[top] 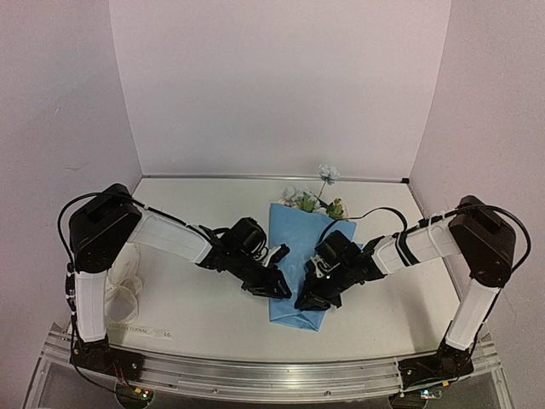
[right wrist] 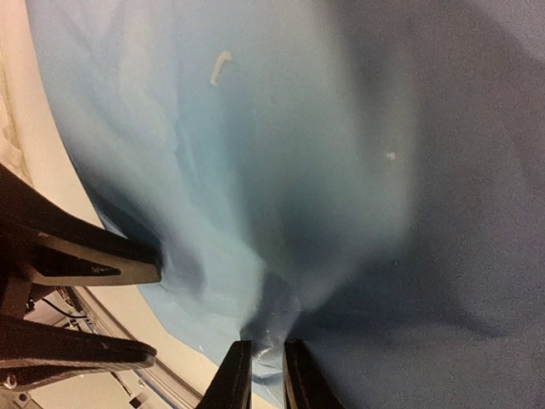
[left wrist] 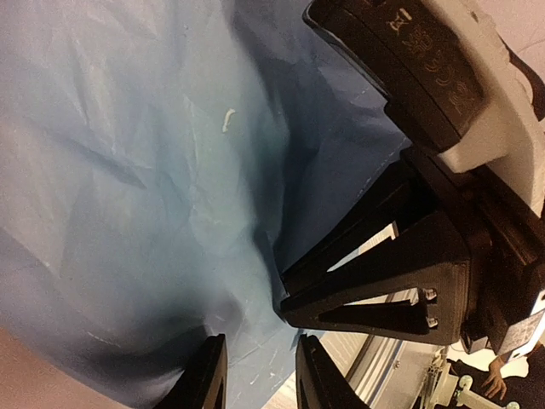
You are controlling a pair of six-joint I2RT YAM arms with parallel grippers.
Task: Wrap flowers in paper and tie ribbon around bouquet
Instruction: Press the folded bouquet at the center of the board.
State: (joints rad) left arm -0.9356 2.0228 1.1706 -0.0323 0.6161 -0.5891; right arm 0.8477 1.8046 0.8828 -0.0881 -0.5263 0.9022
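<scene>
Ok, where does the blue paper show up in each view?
Top external: paper mid-frame, running from just above centre down below it.
Left wrist: paper fills the left and centre.
Right wrist: paper covers nearly the whole frame.
Shared landmark: a small white fleck on the paper, seen in both wrist views.

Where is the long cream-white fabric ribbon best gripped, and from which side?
Likely the long cream-white fabric ribbon is best taken at an outer loop of its loose heap at the left of the table, not in the middle of the heap, which could tangle. The left gripper is nearer: come from above, jaws across the strip's width.
</scene>
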